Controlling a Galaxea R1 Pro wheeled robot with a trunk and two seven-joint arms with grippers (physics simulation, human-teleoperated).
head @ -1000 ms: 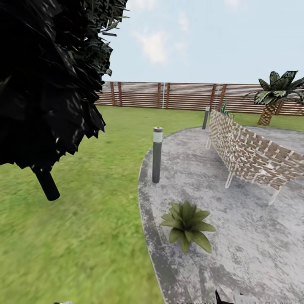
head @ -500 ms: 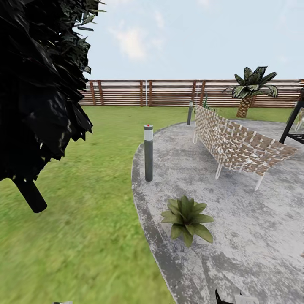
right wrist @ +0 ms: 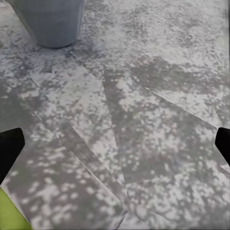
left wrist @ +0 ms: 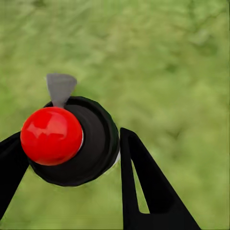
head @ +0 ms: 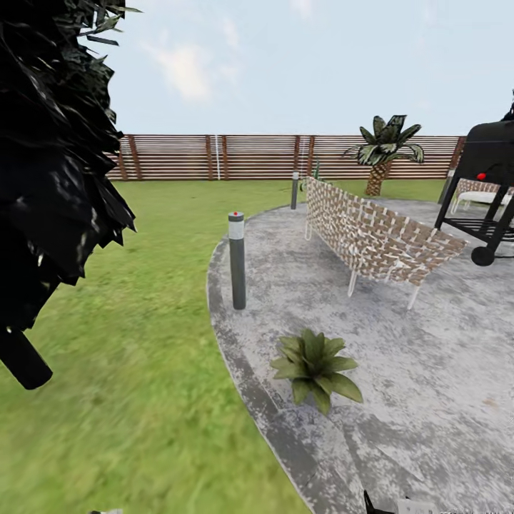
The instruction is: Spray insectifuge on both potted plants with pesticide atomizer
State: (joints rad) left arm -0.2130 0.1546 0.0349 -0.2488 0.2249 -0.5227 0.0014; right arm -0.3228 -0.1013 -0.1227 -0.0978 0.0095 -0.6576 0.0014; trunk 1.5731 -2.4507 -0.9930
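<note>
A little plant (head: 315, 368) with pointy green leaves sits on the round grey patio (head: 428, 400), near the patio's left edge. Its pot is hidden under the leaves. Green grass (head: 143, 400) lies to its left. A short grey post (head: 237, 260) stands farther off at the patio's edge. A woven bench (head: 375, 239) is on the patio to the right, and a black grill (head: 485, 193) stands far right. A brown fence (head: 250, 157) and a palm tree (head: 383, 153) are far away. A dark bushy tree (head: 50, 157) is close on the left.

The left gripper (left wrist: 72, 148) squeezes the spray bottle (left wrist: 72, 141), which has a red top, above the grass. The right gripper (right wrist: 115, 143) has its fingers spread wide and holds nothing, above the patio, with a grey pot (right wrist: 50, 21) near it.
</note>
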